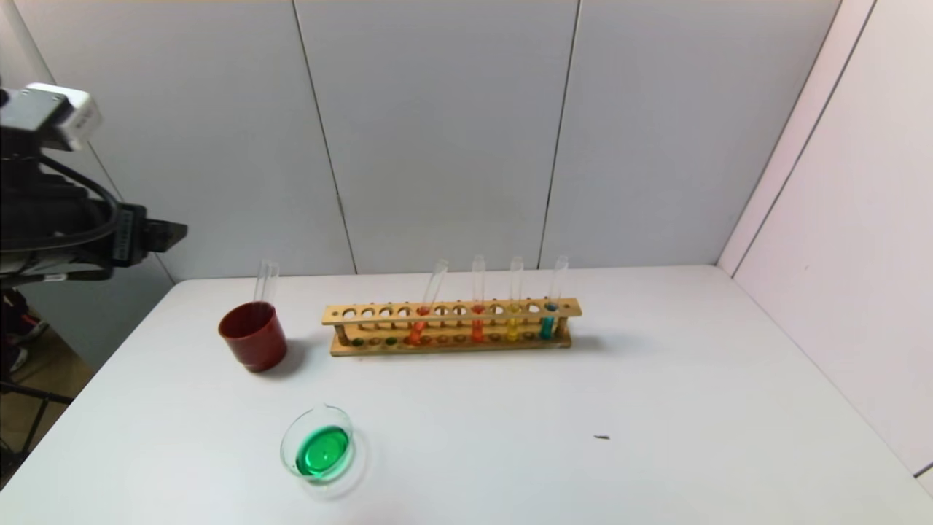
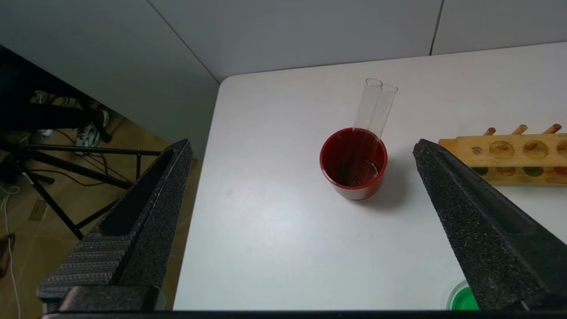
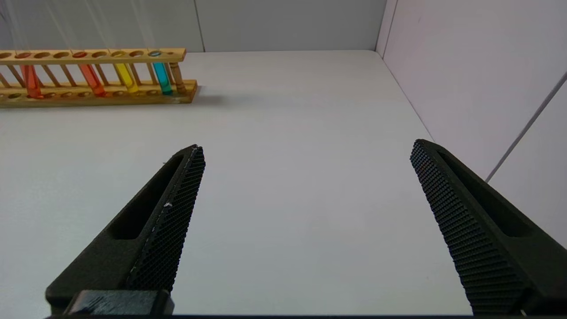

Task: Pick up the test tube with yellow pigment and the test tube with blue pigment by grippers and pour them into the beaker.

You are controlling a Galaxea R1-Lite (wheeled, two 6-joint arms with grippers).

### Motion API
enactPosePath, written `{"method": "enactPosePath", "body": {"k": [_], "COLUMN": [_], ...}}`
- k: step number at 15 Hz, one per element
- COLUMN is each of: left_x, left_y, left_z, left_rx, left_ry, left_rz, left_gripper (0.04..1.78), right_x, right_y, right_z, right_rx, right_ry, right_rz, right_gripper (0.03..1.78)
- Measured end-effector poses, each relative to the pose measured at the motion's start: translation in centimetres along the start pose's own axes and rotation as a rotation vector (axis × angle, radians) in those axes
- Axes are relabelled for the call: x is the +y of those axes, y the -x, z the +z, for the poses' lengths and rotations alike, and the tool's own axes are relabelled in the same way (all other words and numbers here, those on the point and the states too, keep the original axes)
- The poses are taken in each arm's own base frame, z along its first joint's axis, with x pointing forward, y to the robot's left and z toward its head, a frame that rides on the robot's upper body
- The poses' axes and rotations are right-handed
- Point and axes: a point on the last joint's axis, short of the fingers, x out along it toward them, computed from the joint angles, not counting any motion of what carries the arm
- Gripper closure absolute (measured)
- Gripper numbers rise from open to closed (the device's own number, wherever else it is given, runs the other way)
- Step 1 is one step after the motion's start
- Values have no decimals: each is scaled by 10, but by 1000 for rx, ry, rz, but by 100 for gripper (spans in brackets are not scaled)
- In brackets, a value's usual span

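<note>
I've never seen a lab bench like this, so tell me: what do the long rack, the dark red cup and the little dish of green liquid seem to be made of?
The rack looks like pale varnished wood, with turned end posts. The red cup is opaque with a soft sheen, probably plastic. The beaker is clear and see-through with a thin rim, likely glass, though clear plastic can't be ruled out.

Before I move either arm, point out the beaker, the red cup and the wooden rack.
beaker [image 1: 318,452], head view, on the green liquid pooled inside it.
red cup [image 1: 254,337], head view, on its outer wall.
wooden rack [image 1: 452,310], head view, on its top rail.
</note>
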Motion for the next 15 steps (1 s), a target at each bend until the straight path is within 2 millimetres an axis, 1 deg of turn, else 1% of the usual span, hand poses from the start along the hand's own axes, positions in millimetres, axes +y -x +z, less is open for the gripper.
{"method": "enactPosePath", "body": {"k": [2, 4, 6, 8, 10, 11, 13, 15], "left_x": [18, 31, 40, 47, 51, 51, 52, 51], "left_y": [44, 90, 130, 168, 196, 206, 222, 234], "left_z": [-3, -13, -30, -52, -75, -86, -111, -138], "left_rx": [-36, -62, -70, -83, -97, -107, -142, -168], "left_ry": [11, 16, 16, 17, 24, 29, 46, 62], "left_rz": [17, 7, -25, -69, -105, -114, -119, -109], "left_gripper": [7, 7, 7, 7, 7, 7, 7, 7], "right_x": [0, 0, 0, 0, 0, 0, 0, 0], "right_y": [0, 0, 0, 0, 0, 0, 0, 0], "right_z": [0, 0, 0, 0, 0, 0, 0, 0], "right_rx": [0, 0, 0, 0, 0, 0, 0, 0], "right_ry": [0, 0, 0, 0, 0, 0, 0, 0], "right_rz": [0, 0, 0, 0, 0, 0, 0, 0], "right_gripper": [11, 11, 11, 11, 11, 11, 11, 11]}}
